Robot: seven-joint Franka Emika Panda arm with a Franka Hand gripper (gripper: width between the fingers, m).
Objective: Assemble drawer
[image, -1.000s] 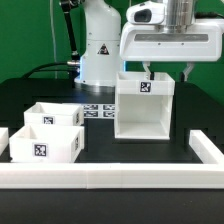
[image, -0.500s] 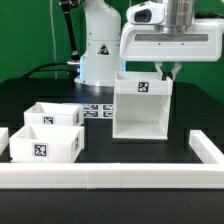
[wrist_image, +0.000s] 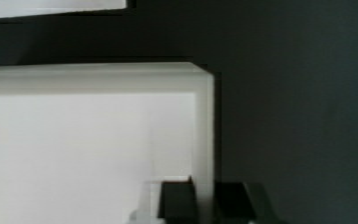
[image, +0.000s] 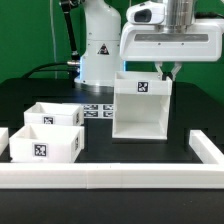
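Observation:
The drawer's large white hollow shell (image: 140, 105) stands upright on the black table, right of centre, with a square tag on its upper front. My gripper (image: 167, 72) comes down from above onto the shell's top rim near its right-hand wall and is shut on that wall. In the wrist view the two dark fingers (wrist_image: 179, 203) stand close together at the shell's (wrist_image: 87, 130) edge, with only a thin strip between them. Two white knobbed trays (image: 55, 113) (image: 45, 143) sit one behind the other on the exterior view's left, apart from the gripper.
The marker board (image: 95, 110) lies flat between the trays and the shell. Low white rails edge the table at the front (image: 110, 177) and on the exterior view's right (image: 206, 150). The robot base (image: 98, 50) stands behind. A white edge (wrist_image: 51, 5) shows in the wrist view.
The fingers, spread apart one second ago, have closed on the shell's rim. The shell has shifted slightly toward the exterior view's left. Little has moved in the last half second.

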